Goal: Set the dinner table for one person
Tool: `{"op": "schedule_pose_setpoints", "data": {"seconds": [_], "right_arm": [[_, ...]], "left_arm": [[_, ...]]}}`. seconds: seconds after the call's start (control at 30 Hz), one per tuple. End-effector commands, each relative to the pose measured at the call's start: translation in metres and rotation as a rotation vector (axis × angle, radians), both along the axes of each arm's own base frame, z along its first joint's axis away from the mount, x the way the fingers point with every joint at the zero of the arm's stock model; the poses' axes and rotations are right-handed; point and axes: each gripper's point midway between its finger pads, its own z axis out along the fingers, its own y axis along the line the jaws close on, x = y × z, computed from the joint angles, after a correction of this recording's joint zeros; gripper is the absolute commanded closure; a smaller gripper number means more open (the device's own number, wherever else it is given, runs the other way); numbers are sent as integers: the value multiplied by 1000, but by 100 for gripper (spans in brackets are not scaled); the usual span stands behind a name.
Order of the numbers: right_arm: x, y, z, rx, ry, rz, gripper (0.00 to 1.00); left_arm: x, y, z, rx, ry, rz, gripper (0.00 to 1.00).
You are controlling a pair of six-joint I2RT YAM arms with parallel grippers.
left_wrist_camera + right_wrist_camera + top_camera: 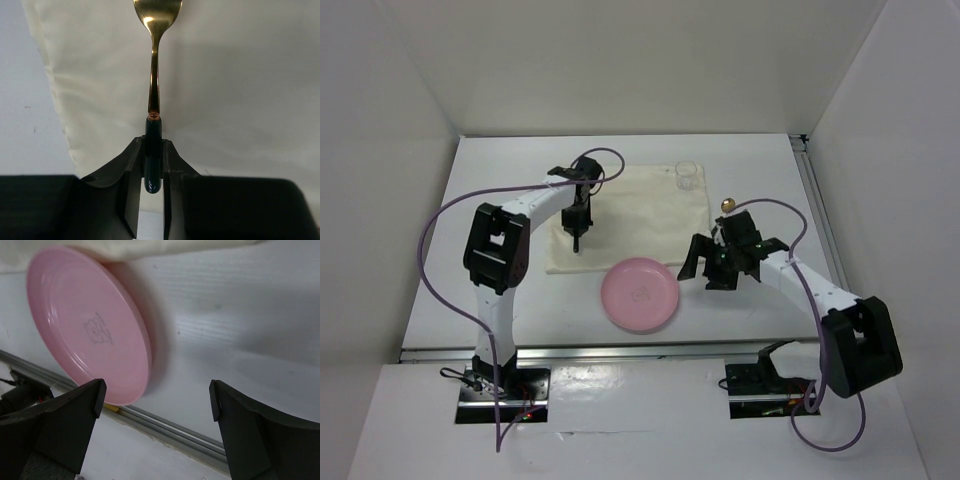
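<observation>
**Spoon held by its tip, plate near the edge**

From above, the white table (pixel 560 310) fills the scene and carries a cream mat (pixel 640 215) towards its far side. A glass (pixel 687 176) stands at the mat's far right corner, and a pink plate (pixel 640 294) lies at the mat's near edge. The left pincer (pixel 578 240) hangs over the mat's left part. The right pincer (pixel 703 270) sits just right of the plate.

In the left wrist view, the jaws are narrow, clamped on the dark handle end of a gold spoon (pixel 154 75). With so short a grip, the spoon could swing or slip out.

In the right wrist view, the jaws are spread wide and empty, and the plate is close to the near rail (pixel 165 427). A careless nudge could push the plate onto the rail.
</observation>
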Motion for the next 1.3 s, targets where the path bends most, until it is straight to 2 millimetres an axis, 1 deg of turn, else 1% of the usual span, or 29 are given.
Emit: {"op": "schedule_pose_setpoints", "data": {"seconds": [0.0, 0.03, 0.1, 0.13, 0.2, 0.23, 0.33, 0.37, 0.4, 0.43, 0.47, 0.53, 0.57, 0.6, 0.63, 0.67, 0.7, 0.77, 0.83, 0.87, 0.97, 1.0, 1.07, 1.1, 1.13, 1.17, 1.2, 1.23, 1.27], "right_arm": [[0, 30, 2, 116, -31, 59, 3], [-5, 34, -10, 94, -4, 79, 4], [-9, 40, -18, 80, 11, 101, 5], [-13, 46, -25, 73, 29, 124, 5], [-16, 46, -36, 40, 48, 112, 12], [-18, 49, -42, 34, 62, 125, 15], [-16, 51, -47, 21, 58, 118, 25], [-19, 52, -50, 16, 69, 127, 28], [-15, 52, -50, 14, 55, 123, 31], [-20, 50, -56, 8, 80, 113, 35], [-23, 49, -59, 4, 89, 113, 45], [-20, 49, -58, 4, 80, 101, 56], [-20, 49, -58, 4, 80, 101, 63], [-22, 45, -57, -9, 83, 94, 79], [-22, 43, -56, -18, 81, 89, 86], [-18, 44, -48, -16, 59, 84, 94], [-15, 40, -42, -42, 58, 70, 100], [-10, 37, -28, -66, 31, 72, 100], [-1, 37, 3, -72, -31, 81, 100], [6, 37, 26, -71, -81, 81, 100], [19, 38, 52, -76, -139, 74, 100], [33, 36, 64, -81, -164, 53, 100], [49, 34, 69, -92, -164, 24, 100], [56, 37, 70, -98, -168, 34, 100], [79, 40, 70, -106, -175, 12, 100], [94, 40, 71, -112, -184, -7, 100], [105, 43, 68, -127, -185, -2, 100], [119, 41, 65, -143, -177, -20, 100], [142, 46, 59, -148, -167, -33, 100]], "left_arm": [[3, 0, 1, 13, 7, -7, 100], [2, 0, -3, 16, 17, -7, 94], [4, -1, -1, 13, 9, -7, 82], [4, -1, -1, 13, 9, -7, 69], [2, 0, -3, 17, 17, -7, 66], [2, 0, -3, 17, 17, -7, 61], [-1, 1, 13, 10, -1, -7, 46], [0, 1, 25, 2, -21, -6, 39], [-1, 3, 30, 9, -29, -4, 33], [0, 3, 38, 4, -43, -4, 25], [1, 4, 44, 8, -59, -1, 23], [3, 4, 68, -3, -98, -8, 19], [1, 5, 75, -5, -103, -8, 19], [2, 6, 83, 0, -118, -5, 19], [2, 6, 92, -5, -132, -4, 19], [1, 7, 104, -15, -159, -4, 18], [0, 7, 112, -20, -172, -4, 18], [0, 7, 129, -31, -204, -3, 18], [-4, 8, 147, -48, -240, 6, 18], [-6, 9, 158, -58, -267, 7, 18], [-9, 12, 174, -68, -309, 21, 18], [-10, 12, 179, -77, -322, 30, 18], [-16, 16, 188, -80, -345, 44, 18], [-14, 19, 195, -88, -370, 55, 18], [-17, 20, 196, -95, -373, 67, 18], [-20, 19, 197, -104, -373, 63, 18], [-23, 20, 207, -115, -400, 64, 18], [-26, 20, 209, -125, -399, 59, 18], [-26, 19, 214, -132, -418, 59, 18]]}}
